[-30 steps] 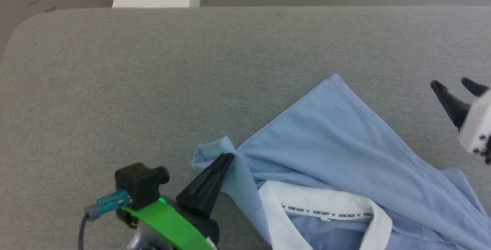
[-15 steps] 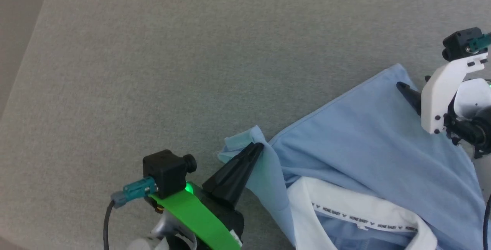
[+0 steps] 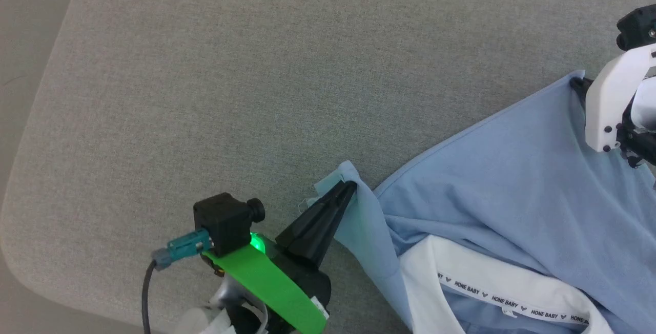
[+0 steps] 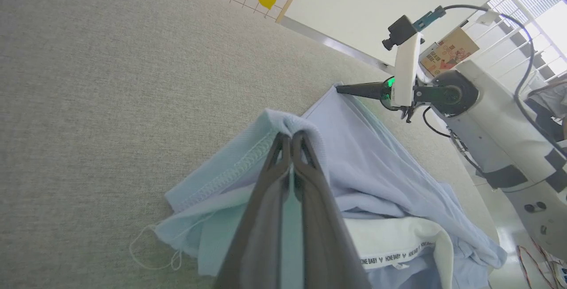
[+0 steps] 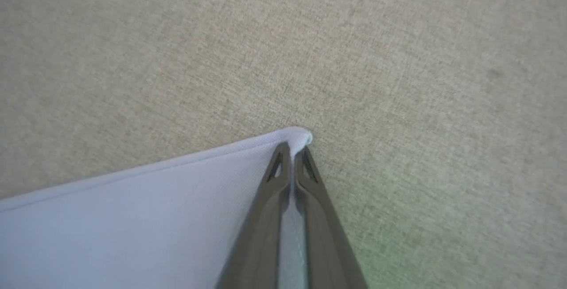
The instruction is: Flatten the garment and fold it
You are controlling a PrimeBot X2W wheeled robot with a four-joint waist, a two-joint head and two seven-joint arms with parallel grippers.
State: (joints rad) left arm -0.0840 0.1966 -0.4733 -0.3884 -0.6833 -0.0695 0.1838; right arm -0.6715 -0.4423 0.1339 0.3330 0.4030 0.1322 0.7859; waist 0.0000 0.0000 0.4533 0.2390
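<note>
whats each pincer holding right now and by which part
Both hold the polo shirt: left pincer on a bunched stitched hem, right pincer on a pointed corner.

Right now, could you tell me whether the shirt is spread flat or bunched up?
Bunched: the shirt lies in folds around its white collar, with the left hand and right hand each pinching an edge.

light blue garment (image 3: 512, 206), white collar (image 3: 425, 267), grey table (image 3: 256, 67)
</note>
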